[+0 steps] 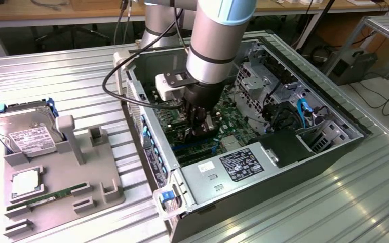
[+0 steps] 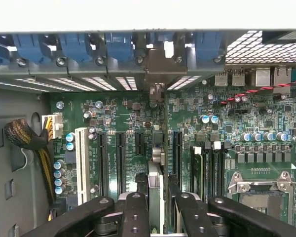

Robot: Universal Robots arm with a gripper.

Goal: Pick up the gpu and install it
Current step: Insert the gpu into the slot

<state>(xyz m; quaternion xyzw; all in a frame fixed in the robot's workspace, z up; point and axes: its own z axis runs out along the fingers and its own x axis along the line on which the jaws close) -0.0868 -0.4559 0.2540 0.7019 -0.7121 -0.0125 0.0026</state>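
**Wrist view: gpu held edge-on over the motherboard slots**

Wrist view looks straight down between the gripper (image 2: 157, 207) fingers, which are closed onto the gpu (image 2: 156, 190). The card shows edge-on as a thin strip, its long axis running away from the fingers toward the case's rear wall, where its silver bracket end (image 2: 157, 74) sits among the blue slot clips (image 2: 79, 47). It stands directly above the motherboard (image 2: 133, 128), between two black expansion slots; whether it is seated I cannot tell. In the exterior view the gripper (image 1: 200, 129) is lowered inside the computer case (image 1: 329, 147), over the motherboard (image 1: 232, 124).
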